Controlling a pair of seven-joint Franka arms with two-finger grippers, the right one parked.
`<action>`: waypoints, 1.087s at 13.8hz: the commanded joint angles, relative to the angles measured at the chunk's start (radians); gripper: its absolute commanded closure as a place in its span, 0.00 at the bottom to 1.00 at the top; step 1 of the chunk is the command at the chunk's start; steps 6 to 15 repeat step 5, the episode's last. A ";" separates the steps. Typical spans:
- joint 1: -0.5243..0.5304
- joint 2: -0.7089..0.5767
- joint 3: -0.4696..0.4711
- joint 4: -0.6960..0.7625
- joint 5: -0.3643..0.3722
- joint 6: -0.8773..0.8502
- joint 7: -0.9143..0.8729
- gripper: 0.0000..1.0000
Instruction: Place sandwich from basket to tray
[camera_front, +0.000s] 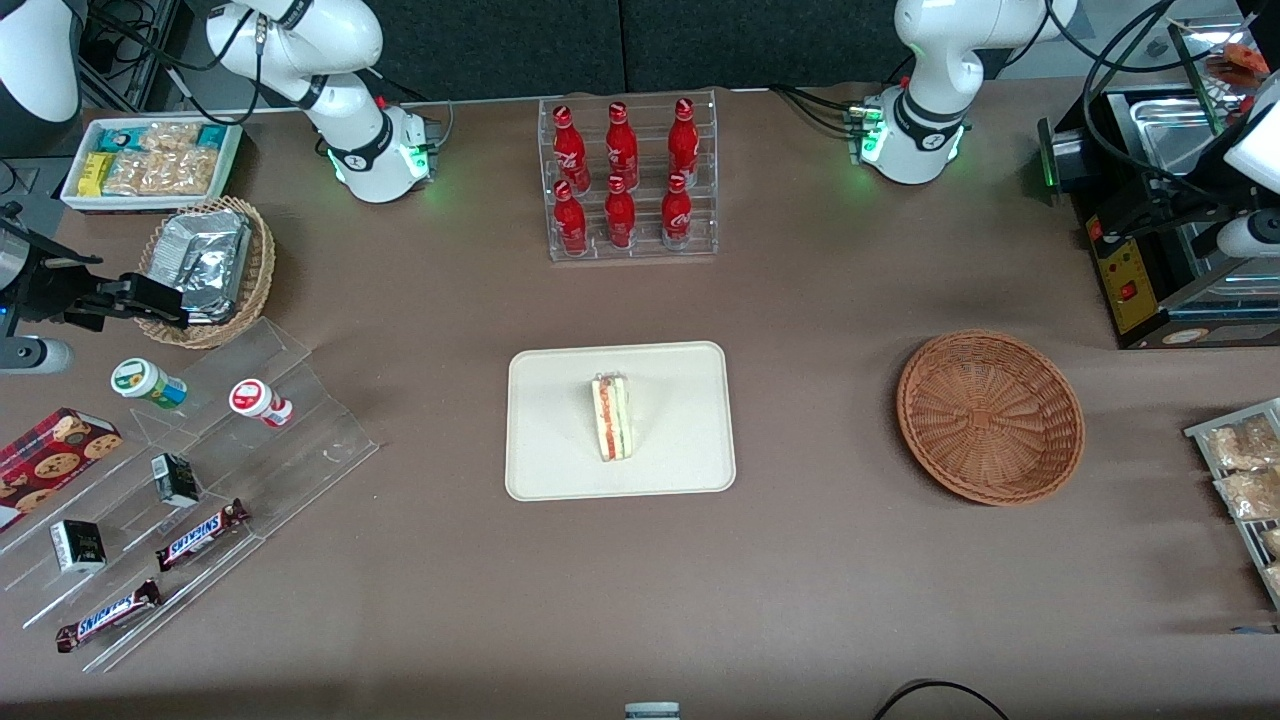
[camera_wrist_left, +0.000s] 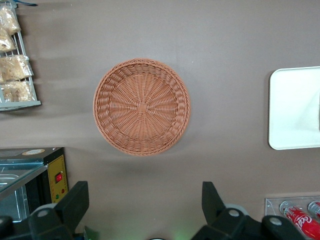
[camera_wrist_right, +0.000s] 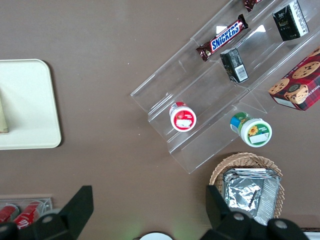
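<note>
Sandwich (camera_front: 611, 417) stood on its edge on the tray (camera_front: 548, 470), near the tray's middle, red and green filling showing. The basket (camera_front: 990, 416) held nothing and sat on the brown worktop (camera_front: 820, 300) well apart from the tray, toward the working arm's end. The pincer (camera_wrist_left: 145, 202) hung above the worktop beside the basket, fingers (camera_wrist_left: 75, 200) spread apart, gripping nothing. Farther from the front camera than the tray, a clear rack (camera_front: 631, 180) held six red bottles (camera_front: 620, 150).

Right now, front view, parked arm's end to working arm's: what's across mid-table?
Clear stepped rack → tray, sandwich on it → basket, empty. Gripper hangs open above the table beside the basket.
</note>
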 joint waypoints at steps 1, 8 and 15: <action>-0.001 0.017 -0.006 0.041 0.011 -0.025 -0.011 0.00; 0.002 0.017 -0.004 0.041 0.013 -0.025 -0.008 0.00; 0.002 0.017 -0.004 0.041 0.013 -0.025 -0.008 0.00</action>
